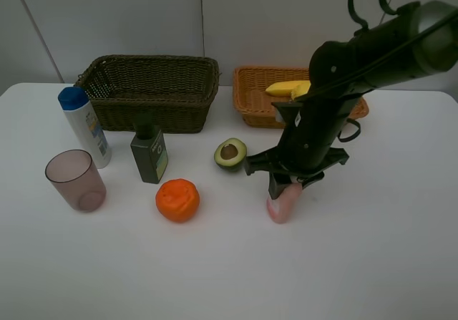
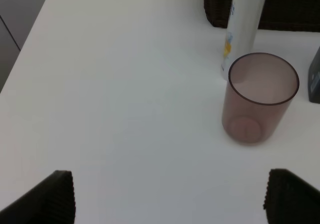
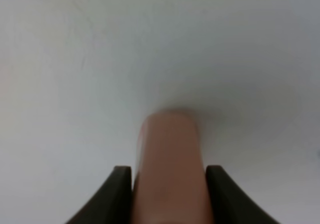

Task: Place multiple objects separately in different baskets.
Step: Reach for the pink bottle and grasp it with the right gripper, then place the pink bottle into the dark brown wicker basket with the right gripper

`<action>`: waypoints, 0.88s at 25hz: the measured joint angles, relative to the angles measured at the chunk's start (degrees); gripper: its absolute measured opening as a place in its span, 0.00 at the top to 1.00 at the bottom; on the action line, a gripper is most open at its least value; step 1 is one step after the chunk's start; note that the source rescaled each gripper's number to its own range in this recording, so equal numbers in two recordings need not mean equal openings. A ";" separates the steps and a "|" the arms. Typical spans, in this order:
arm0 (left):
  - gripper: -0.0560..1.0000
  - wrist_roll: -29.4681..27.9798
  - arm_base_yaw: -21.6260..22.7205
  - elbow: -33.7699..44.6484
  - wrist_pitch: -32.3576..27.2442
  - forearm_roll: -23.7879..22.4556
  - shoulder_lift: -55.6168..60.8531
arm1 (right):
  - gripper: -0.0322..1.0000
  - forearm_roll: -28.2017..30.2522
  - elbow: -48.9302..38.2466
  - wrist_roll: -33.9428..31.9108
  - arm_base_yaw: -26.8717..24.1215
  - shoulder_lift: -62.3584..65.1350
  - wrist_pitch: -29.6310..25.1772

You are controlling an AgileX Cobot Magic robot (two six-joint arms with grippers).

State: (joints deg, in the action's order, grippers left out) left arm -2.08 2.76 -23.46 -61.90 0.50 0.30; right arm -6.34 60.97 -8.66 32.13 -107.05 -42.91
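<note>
- The pink bottle (image 1: 284,205) rests on the white worktop (image 1: 372,263), clamped between the 2 fingers of my right claw (image 3: 171,196).
- The avocado half (image 1: 230,153) lies just beside it, and the orange (image 1: 177,200) lies farther left.
- The banana (image 1: 285,87) sits in the orange-tan basket (image 1: 250,99), and the dark olive-brown basket (image 1: 150,94) stands left of it.
- The dark green square bottle (image 1: 149,155) stands before the dark basket.
- My left claw (image 2: 172,199) hangs spread wide, holding nothing, near the translucent mauve cup (image 2: 260,98) and the white blue-capped bottle (image 2: 242,28).

There are a pink bottle (image 1: 281,207), mauve cup (image 1: 75,180), dark green bottle (image 1: 149,157), olive-brown basket (image 1: 154,99) and orange-tan basket (image 1: 250,97).
</note>
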 joint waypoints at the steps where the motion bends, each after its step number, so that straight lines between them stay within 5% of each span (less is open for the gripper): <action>1: 0.00 0.00 0.00 0.00 0.00 0.00 0.00 | 0.97 0.00 0.20 0.26 0.00 0.22 -0.35; 22: 0.00 0.00 0.00 0.00 0.00 0.00 0.00 | 0.97 -1.34 23.04 15.44 0.00 1.01 -12.26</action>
State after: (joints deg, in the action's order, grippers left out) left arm -2.08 2.76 -23.46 -61.90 0.50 0.30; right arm -7.68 84.00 6.78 32.13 -106.04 -55.17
